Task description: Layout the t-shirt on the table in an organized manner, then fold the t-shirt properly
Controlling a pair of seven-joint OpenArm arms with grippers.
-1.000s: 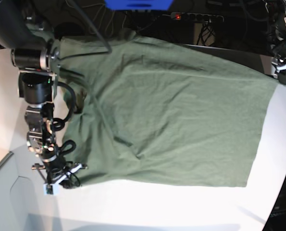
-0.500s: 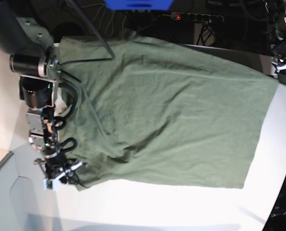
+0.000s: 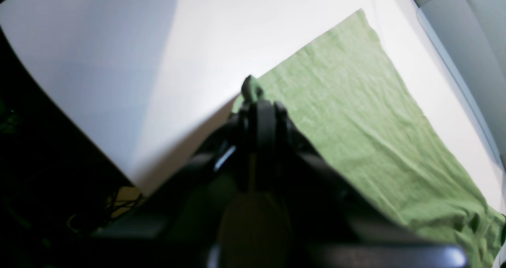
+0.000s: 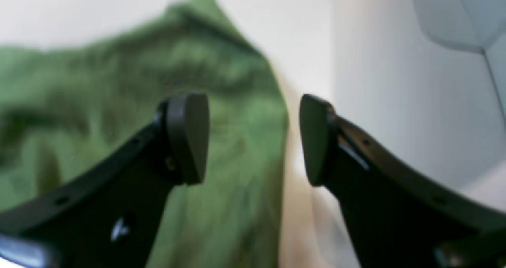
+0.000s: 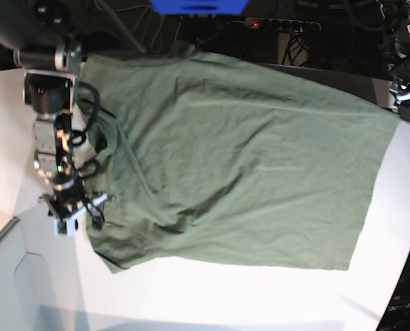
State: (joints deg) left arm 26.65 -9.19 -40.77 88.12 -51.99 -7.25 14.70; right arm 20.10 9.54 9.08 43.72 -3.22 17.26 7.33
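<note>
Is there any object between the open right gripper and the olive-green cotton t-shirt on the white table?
Nothing visible. The right gripper hangs with its jaws apart directly above the edge of the olive-green cotton t-shirt, with only air between them. No other object lies on the white table near it.

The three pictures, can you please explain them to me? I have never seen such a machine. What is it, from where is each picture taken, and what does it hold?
It is a robot with two arms, each ending in a pincer. The base view looks down on a white table with a green t-shirt spread on it. The other two pictures come from cameras on the wrists. The left pincer is shut on a corner of the t-shirt; in the base view it is at the right. The right pincer is open and holds nothing; the shirt's edge lies below it.
</note>
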